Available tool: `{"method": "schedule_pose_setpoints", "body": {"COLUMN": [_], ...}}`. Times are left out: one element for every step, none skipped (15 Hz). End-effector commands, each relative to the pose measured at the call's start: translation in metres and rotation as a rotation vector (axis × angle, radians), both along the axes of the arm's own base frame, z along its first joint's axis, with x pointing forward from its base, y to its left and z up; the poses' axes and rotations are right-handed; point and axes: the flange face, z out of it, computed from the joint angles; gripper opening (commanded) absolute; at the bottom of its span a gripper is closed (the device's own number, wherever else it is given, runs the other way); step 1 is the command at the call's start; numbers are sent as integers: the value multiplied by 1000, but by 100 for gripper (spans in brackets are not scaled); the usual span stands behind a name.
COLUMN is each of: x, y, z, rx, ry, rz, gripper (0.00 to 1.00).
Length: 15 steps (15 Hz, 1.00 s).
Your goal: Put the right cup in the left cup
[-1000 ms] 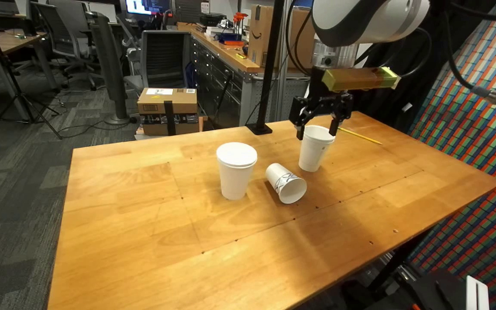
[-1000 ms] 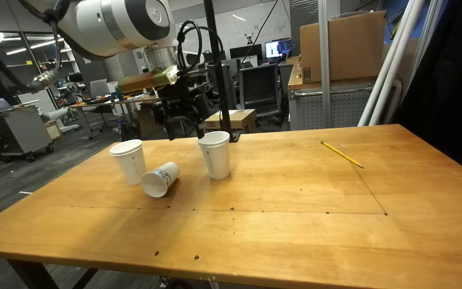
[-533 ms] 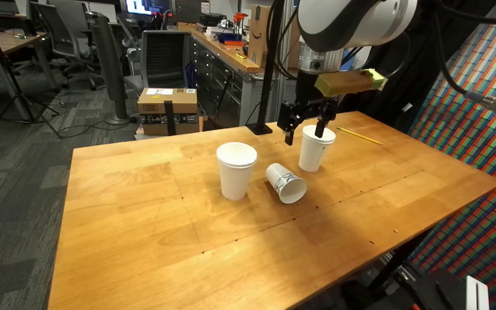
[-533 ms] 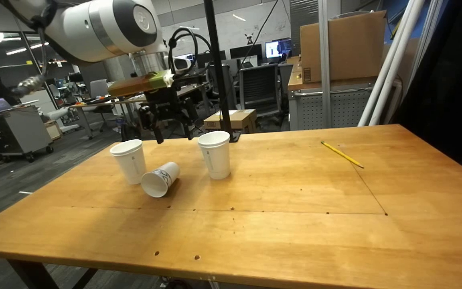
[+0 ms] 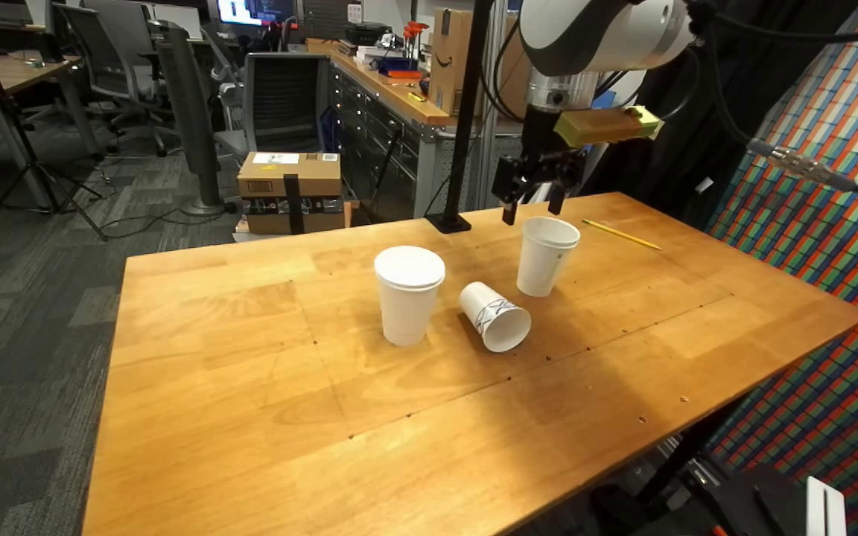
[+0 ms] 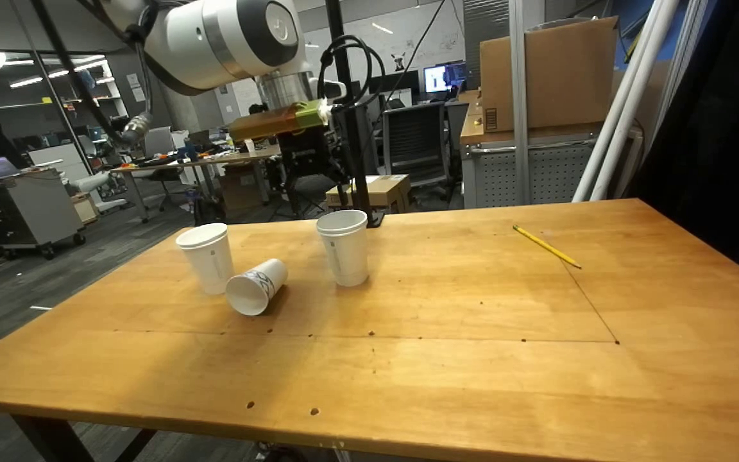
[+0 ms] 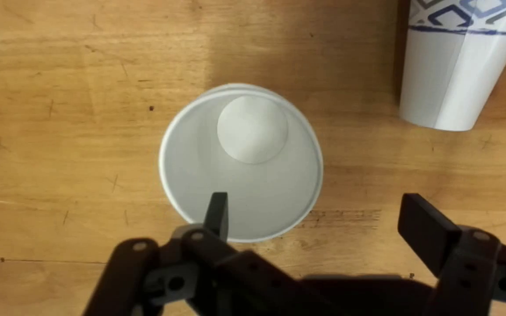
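Several white cups show. The right cup (image 5: 544,260) stands upright in both exterior views (image 6: 345,253); it also shows from above in the wrist view (image 7: 253,193), its inside lit. The left cup (image 5: 407,305) stands upright at the left in both exterior views (image 6: 208,262), with no gripper near it; it is out of the wrist view. My gripper (image 5: 533,212) is open and empty just above the right cup's rim in both exterior views (image 6: 320,208). In the wrist view my gripper (image 7: 316,213) has one finger across the rim; the other finger is over bare wood.
A white cup with a blue pattern (image 5: 494,318) lies on its side between the upright cups, also in the wrist view (image 7: 450,79). A yellow pencil (image 6: 546,247) lies to the right on the wooden table (image 6: 472,385). A black pole (image 5: 466,149) stands at the back edge.
My gripper first moved left, away from the right cup, then back right; it is now at about the same height as before. It stays open. No cup has moved.
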Motion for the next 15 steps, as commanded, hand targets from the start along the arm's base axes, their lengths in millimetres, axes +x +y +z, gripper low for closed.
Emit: {"method": "schedule_pose_setpoints", "body": {"x": [14, 11, 7, 3, 0, -2, -5, -8, -11, -16, -20, -24, -28, -32, -36], "y": [0, 4, 9, 14, 19, 23, 26, 28, 29, 30, 29, 28, 26, 24, 22], "z": [1, -2, -4, -6, -8, -11, -13, -17, -22, -26, -31, -36, -41, -46, -52], "rx": [29, 23, 17, 5, -2, 1, -5, -6, -5, -4, -2, 1, 8, 10, 10], "ry": [6, 13, 21, 27, 32, 41, 51, 62, 73, 86, 98, 107, 116, 127, 137], "rz": [-10, -23, -27, -33, -38, -39, -41, -45, -52, -58, -64, -71, -76, -81, -86], "gripper": [100, 100, 100, 100, 100, 100, 100, 100, 100, 100, 100, 100, 100, 100, 100]}}
